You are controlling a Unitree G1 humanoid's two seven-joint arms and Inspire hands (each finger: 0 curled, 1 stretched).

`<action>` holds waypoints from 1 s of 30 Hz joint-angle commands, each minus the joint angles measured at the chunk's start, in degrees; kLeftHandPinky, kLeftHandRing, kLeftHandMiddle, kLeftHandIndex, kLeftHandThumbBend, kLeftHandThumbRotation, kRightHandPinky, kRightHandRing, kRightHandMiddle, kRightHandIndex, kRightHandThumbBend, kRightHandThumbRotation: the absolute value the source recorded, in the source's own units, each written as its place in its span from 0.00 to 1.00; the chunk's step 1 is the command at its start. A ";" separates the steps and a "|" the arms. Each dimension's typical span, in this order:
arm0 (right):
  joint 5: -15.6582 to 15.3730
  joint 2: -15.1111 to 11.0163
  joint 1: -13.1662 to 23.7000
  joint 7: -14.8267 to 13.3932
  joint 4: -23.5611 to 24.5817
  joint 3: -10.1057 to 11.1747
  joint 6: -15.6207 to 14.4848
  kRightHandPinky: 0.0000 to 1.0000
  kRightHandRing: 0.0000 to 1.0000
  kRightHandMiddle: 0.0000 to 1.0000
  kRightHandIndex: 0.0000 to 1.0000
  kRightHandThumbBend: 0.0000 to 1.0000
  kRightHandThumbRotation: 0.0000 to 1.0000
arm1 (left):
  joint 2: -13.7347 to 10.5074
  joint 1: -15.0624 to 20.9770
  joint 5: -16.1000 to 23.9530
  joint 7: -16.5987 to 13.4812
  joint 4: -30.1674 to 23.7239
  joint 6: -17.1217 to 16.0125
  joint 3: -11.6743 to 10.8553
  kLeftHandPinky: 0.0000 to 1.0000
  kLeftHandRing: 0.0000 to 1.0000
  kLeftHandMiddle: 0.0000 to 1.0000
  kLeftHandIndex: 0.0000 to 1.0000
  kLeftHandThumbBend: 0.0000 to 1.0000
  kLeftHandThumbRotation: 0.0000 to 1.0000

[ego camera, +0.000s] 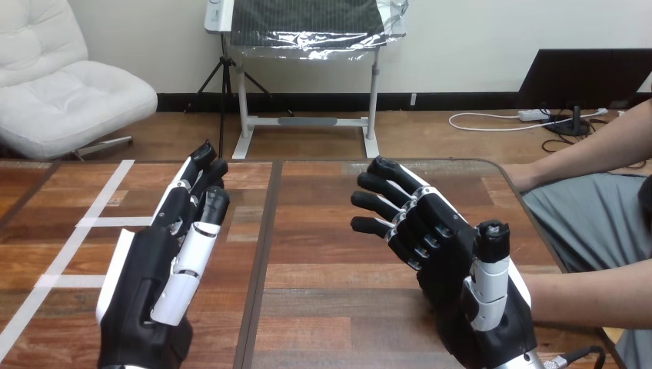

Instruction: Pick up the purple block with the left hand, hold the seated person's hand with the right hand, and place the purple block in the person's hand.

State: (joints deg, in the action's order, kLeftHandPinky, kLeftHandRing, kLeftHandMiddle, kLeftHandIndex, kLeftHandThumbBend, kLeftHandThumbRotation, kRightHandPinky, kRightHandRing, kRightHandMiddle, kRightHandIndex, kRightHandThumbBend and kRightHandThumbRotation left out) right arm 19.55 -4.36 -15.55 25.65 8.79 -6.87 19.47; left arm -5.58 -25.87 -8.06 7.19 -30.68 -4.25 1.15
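1. The left hand [146, 284] hovers over the table [330, 238] at 7 o'clock, fingers straight and close together, pointing toward 12, holding nothing.
2. The right hand [446, 261] hovers at 5 o'clock, fingers spread wide and lightly bent, thumb up, also empty.
3. Where the purple block lies cannot be told from here. The pick-up seems not yet begun, so the first need is to find the block before the left hand goes down.
4. To grasp well, I would spread the left thumb from the fingers, come down from above, and close on two opposite faces.
5. A person's forearm [592, 300] comes in at 4 o'clock and passes behind the right hand; whether they touch is unclear. A second forearm [584, 150] rests at 2 o'clock.
6. The surface is flat, smooth wood planks with a dark seam [261, 254] running from 12 to 6, and white tape lines [77, 231] at 9 o'clock.
7. Between the hands there is good room to work; toward 4 o'clock it is tight.
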 commanded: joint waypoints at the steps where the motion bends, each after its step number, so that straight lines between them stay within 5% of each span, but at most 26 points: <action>1: 0.18 0.43 1.83 -0.62 2.81 0.55 -0.02 0.78 0.84 0.86 0.87 0.92 1.00 | -0.85 3.13 3.66 -1.02 1.19 -2.70 -1.58 0.98 0.94 0.90 0.91 0.47 0.78; 9: 0.44 0.17 2.34 -0.46 2.18 0.97 0.36 0.76 0.84 0.86 0.86 0.91 1.00 | -3.46 4.95 12.45 -3.53 4.50 -4.68 -3.96 0.92 0.92 0.89 0.90 0.48 0.78; 21: 0.13 0.08 2.22 -0.78 2.56 1.05 0.13 0.75 0.83 0.85 0.85 0.89 1.00 | -6.36 7.47 18.69 -6.09 8.37 -3.69 -7.62 0.83 0.90 0.90 0.89 0.58 0.67; 30: 0.36 0.00 2.11 -0.99 2.70 1.30 0.02 0.74 0.82 0.84 0.84 0.89 1.00 | -9.39 10.07 22.66 -7.50 12.86 -3.62 -10.08 0.76 0.88 0.91 0.91 0.56 0.63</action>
State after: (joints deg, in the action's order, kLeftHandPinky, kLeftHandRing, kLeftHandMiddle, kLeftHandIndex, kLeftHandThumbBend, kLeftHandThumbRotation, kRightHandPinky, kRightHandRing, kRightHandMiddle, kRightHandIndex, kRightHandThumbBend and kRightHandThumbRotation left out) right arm 19.42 -4.60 -15.55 24.89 8.80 -6.41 19.27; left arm -12.59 -20.70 12.90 0.63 -19.92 -7.22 -7.19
